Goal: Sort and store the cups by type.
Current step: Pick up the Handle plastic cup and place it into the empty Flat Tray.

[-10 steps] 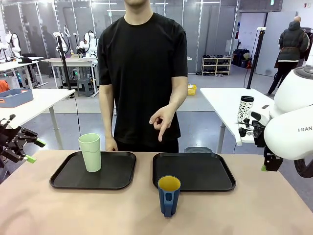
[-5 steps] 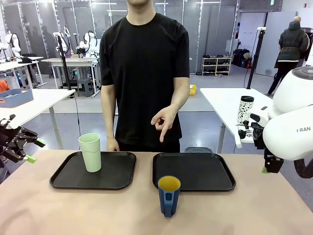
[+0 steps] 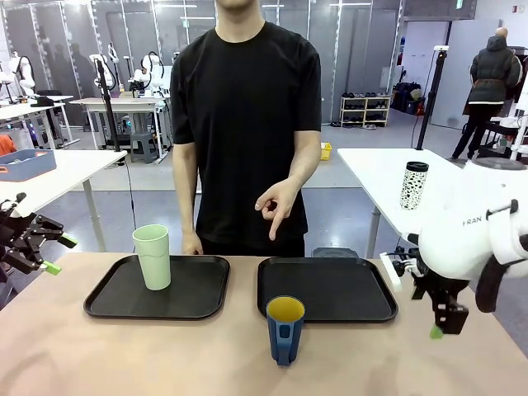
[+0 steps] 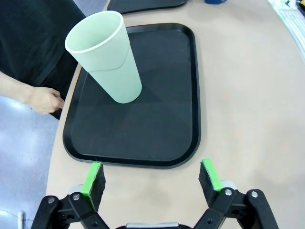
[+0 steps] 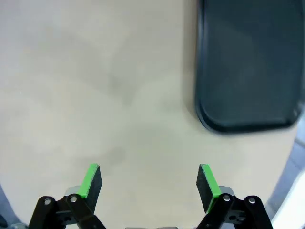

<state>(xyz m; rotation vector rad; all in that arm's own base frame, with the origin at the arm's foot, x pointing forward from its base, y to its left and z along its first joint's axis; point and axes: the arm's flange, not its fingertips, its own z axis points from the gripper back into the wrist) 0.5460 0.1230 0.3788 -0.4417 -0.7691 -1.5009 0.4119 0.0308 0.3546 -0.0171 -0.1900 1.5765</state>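
At the far left the left arm hangs back off the edge of the pale wooden surface (image 3: 124, 355), its jaws spread with nothing between the green pads (image 4: 94, 177), likely parked because its side looks settled; the tall pale green plastic tumbler (image 3: 153, 257) stands upright on the middle part of the left black plastic tray (image 3: 202, 290), so one type appears to be stored already; the person's one hand (image 3: 188, 243) rests at the far edge of the surface just behind that tray; in the middle, the shorter dark blue plastic cup with a yellow inside (image 3: 285, 330) stands upright on the bare surface, just near of the left near corner of the right black plastic tray (image 3: 338, 289), which carries nothing, so this cup seems to be the one left to sort; the person's other hand (image 3: 275, 202) is held above the far edge of that tray with a finger aimed downward, probably marking where the blue cup belongs; at the right, the right arm (image 3: 466, 239) leans over the surface just right of the right tray, its jaws spread wide and empty, pointing down at bare wood beside the tray's corner (image 5: 224, 121); compared with a second ago, this arm has dropped from a raised pose at the right edge and swung inward and lower, while both cups, both trays and the left arm sit unchanged, and the pointing hand has barely shifted.
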